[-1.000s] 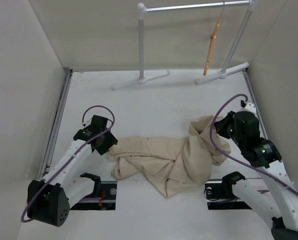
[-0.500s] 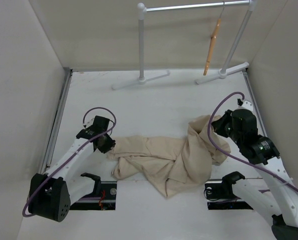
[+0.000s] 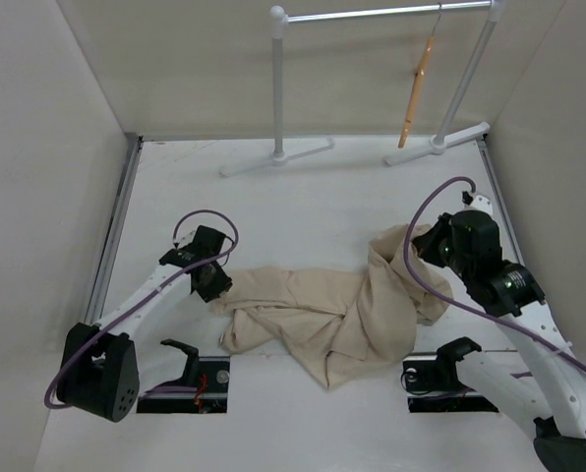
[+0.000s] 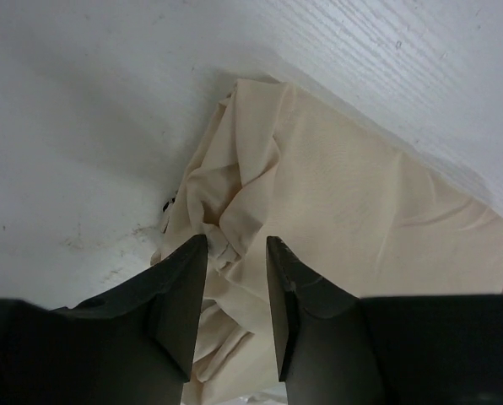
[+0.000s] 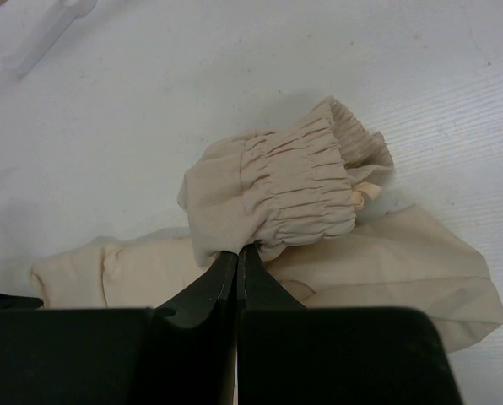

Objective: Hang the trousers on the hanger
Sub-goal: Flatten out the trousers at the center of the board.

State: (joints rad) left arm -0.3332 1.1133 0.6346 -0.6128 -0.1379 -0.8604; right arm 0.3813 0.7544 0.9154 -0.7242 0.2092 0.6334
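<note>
White tabletop [image 3: 303, 202] bears crumpled trousers [image 3: 313, 315]; right hand [image 5: 238, 251] clamps their gathered elastic edge, left hand [image 4: 235, 245] gapes apart.

The trousers [image 3: 322, 315] are soft, matt beige cloth, heavily creased. Just ahead of the right claw [image 5: 237, 255] their waistband [image 5: 302, 190] is puckered into fine elastic ridges. The right claw and the left claw [image 4: 235, 253] both have black fingers of matt, faintly grainy plastic. The desk [image 4: 83, 101] under the left claw is white and matt, with a fine grain-like texture and a few dark scuffs. Far beyond the right claw, the hanger [image 3: 419, 90] is smooth orange-tan wood with a thin metal hook. It hangs on a rack [image 3: 278, 88] of smooth white tubing with a faint sheen. The cable [image 3: 407, 256] behind the right claw looks like glossy purple plastic.
</note>
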